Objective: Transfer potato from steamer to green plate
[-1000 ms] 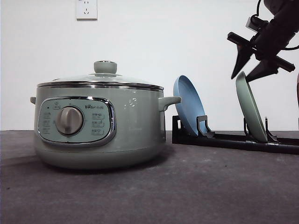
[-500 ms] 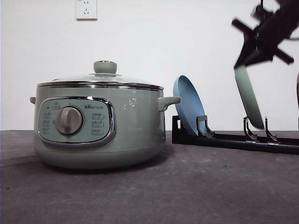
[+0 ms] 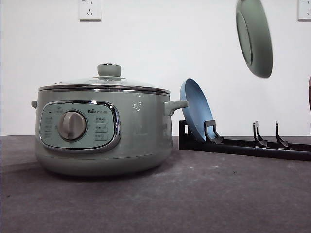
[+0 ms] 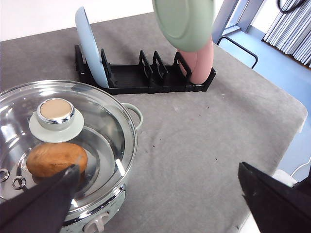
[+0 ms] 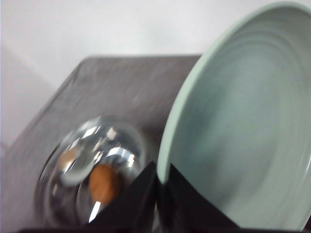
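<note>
The orange-brown oblong potato [image 4: 56, 159] lies inside the pale sage-green steamer [image 3: 103, 128] under its knobbed glass lid [image 4: 62, 141], well apart from the right gripper [image 5: 158, 194], whose dark fingers are clamped on the rim of the pale mint-green round plate [image 3: 254, 36] held on edge, high above the black dish rack [image 3: 243, 143]. The left gripper [image 4: 160, 204] hovers with fingers spread wide beside the steamer, holding nothing. The right wrist view is blurred, and the front view cuts off the plate's top edge.

Brand mark "Bear" with small Chinese characters — printed above the silver dial [image 3: 72, 125] on the control panel [image 3: 80, 127] of the steamer [image 3: 104, 131]; button captions on the same panel too small to read — faint emblem on the steamer's wall illegible
</note>
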